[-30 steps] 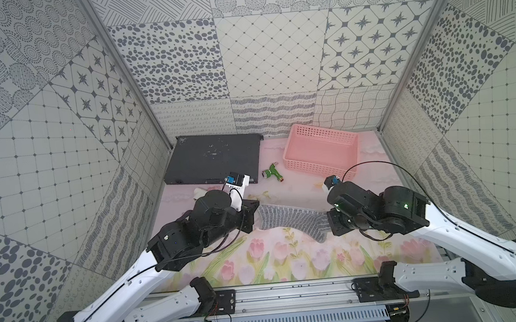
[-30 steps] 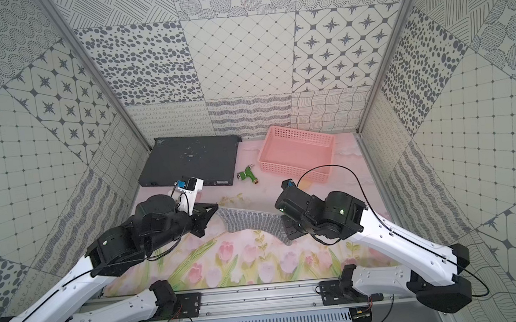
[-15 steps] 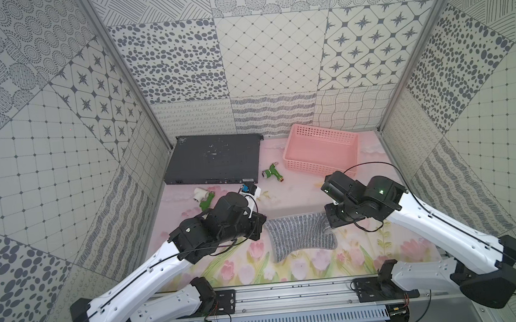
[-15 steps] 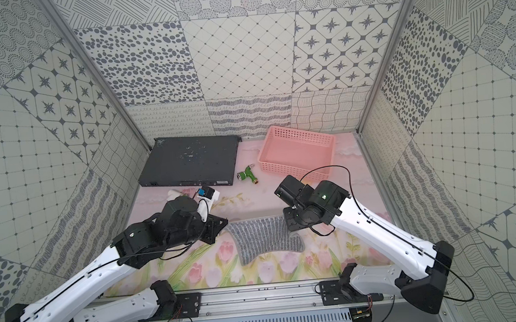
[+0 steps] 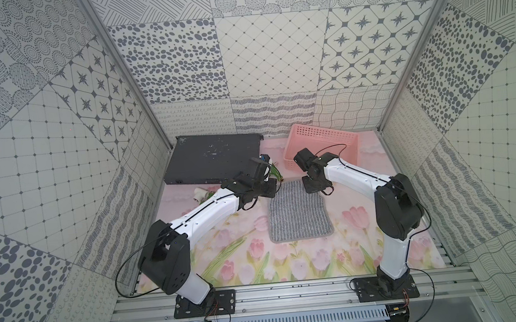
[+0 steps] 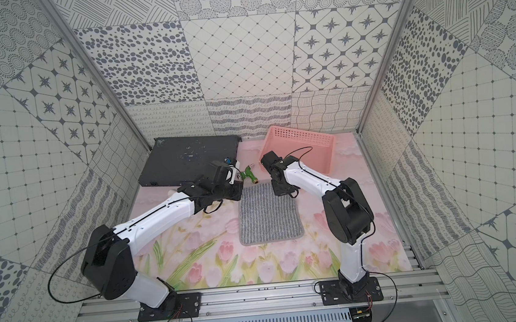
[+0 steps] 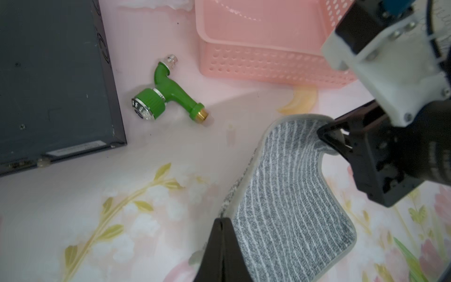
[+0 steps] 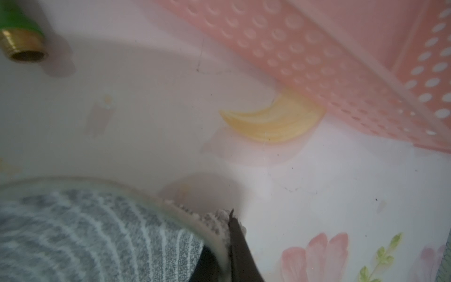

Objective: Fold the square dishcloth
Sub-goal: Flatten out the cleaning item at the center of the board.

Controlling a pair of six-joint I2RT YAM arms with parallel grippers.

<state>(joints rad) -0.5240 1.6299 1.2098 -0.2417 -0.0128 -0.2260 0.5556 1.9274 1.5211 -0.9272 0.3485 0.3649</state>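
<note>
Dishcloth point(image 5: 299, 212) corners clenched in left claw point(image 7: 221, 223), right claw point(image 8: 219, 234): wrist views show grips, top views don't.

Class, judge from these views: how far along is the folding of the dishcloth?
Done: the square dishcloth lies spread out, no fold showing. In hand: left gripper and right gripper pinch its far corners. To do: probably carry them to the near edge.
</note>
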